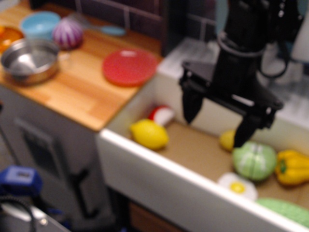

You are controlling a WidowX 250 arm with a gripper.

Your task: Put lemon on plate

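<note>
While the picture is rather blurred, you can see that the gripper [218, 120] hangs above the white sink [159, 166] with its two black fingers spread wide apart and nothing between them. One fingertip [191, 113] points down over the middle of the sink, and the other [243, 137] stands just in front of a small dull yellow fruit [227, 140]; you cannot tell if it touches that fruit.

The lemon [149, 134] lies on the brown floor of the sink, in its left corner, close to the front wall. It is apart from the gripper, to the left of the nearer fingertip. Just behind the lemon, against the back wall of the sink, you see a red and white piece [161, 115].

At the right part of the sink lie a green round vegetable [254, 161], a yellow bell pepper [292, 167] beside it, a toy fried egg [237, 186] near the front wall, and a green flat thing [286, 210] at the right edge.

The plate [129, 67] rests on the wooden counter [77, 92] left of the sink, near the sink's back corner, with nothing on it. Further left from the sink stand a steel pot [30, 60], a light blue bowl [40, 24] and a purple onion [67, 33].
</note>
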